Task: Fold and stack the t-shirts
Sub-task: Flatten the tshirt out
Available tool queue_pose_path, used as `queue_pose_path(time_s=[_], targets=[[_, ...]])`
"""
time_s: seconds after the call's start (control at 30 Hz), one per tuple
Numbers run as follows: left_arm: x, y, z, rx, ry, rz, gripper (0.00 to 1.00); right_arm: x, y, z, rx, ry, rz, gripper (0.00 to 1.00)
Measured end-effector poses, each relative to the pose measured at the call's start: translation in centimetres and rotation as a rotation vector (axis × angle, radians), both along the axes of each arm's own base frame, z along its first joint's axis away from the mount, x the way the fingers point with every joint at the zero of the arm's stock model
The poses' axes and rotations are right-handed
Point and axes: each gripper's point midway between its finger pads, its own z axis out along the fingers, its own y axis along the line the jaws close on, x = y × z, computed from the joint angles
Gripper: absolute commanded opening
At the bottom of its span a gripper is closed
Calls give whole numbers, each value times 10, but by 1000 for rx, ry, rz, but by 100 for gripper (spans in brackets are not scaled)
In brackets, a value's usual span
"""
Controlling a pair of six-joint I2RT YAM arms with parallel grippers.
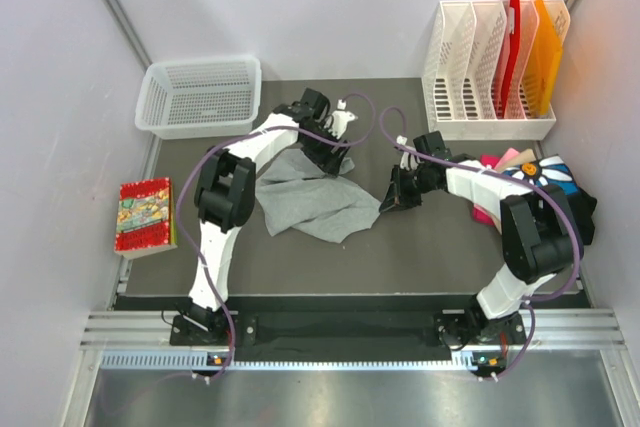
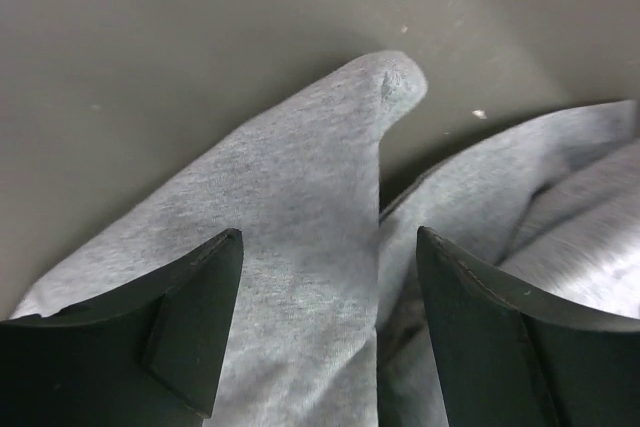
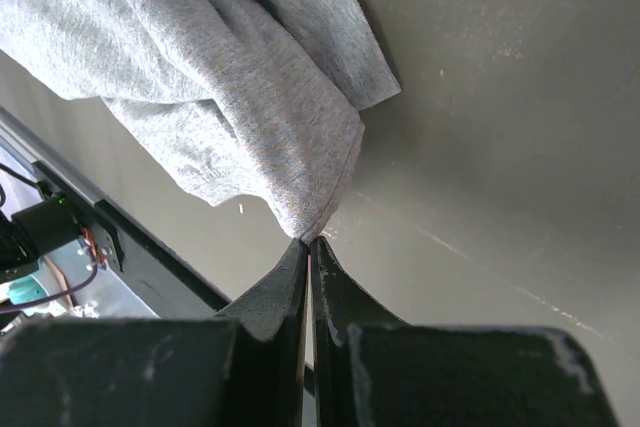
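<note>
Nearest, along the front edge of the dark desk (image 1: 400,262), two arm bases side by side. A bit further in, on the desk at its left edge, a red book (image 1: 145,215) lying flat. Over on the right side, a messy pile of other t-shirts (image 1: 555,172), black, pink and blue-and-white, partly hidden behind the right arm. In the middle of the desk, the grey t-shirt (image 1: 315,197), crumpled and not folded, spread in a loose heap. At its right-hand corner, the right claw (image 1: 392,197), shut tight and pinching the very tip of the shirt's hem, both dark fingers (image 3: 345,297) pressed together with the cloth pulled to a point between them. At the far top edge of the shirt, the left claw (image 1: 335,152), wide open, two dark fingertips (image 2: 190,327) well apart above a rounded flap of grey cloth, holding nothing. Furthest back, a white basket (image 1: 200,97) on the left with holes in its walls, and a white rack (image 1: 490,77) on the right with red and orange folders standing in it.
</note>
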Motion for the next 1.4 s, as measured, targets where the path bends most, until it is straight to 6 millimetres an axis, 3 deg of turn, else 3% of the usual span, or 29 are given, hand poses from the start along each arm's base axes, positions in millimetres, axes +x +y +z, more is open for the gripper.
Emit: queue_pose_path(time_s=[0.1,0.13,0.2,0.23,0.27,0.4,0.5,0.57,0.7,0.8,0.9,1.0,1.13,1.27,1.4], targets=[[-4,2,-17,36,12,2,69,0,0,0,3,1,1,0],[-4,3,-20,44,13,3,50,0,0,0,3,2,0,0],[-1,5,-22,57,-2,8,27,0,1,1,5,3,1,0],[1,5,-22,61,-11,10,7,-1,1,1,6,3,1,0],[2,6,-24,69,-16,10,0,-1,1,1,6,4,1,0],[11,13,-19,102,-38,28,0,0,1,2,6,1,3,0],[26,14,-1,111,-85,39,0,3,2,6,7,-4,3,0],[41,16,20,105,-133,53,0,8,3,12,10,-20,5,0],[84,31,88,66,-290,113,0,27,3,32,4,-82,4,0],[119,55,150,23,-448,193,0,54,-7,57,-15,-163,-28,0],[137,90,211,-5,-602,282,1,97,-31,96,-47,-287,-112,0],[136,117,262,-26,-706,341,0,141,-60,155,-65,-455,-206,0],[116,150,332,-57,-841,405,0,166,-88,225,-92,-634,-294,0],[86,183,375,-80,-904,460,0,149,-98,258,-97,-705,-328,0],[70,203,395,-102,-927,489,0,135,-98,268,-80,-727,-326,0]])
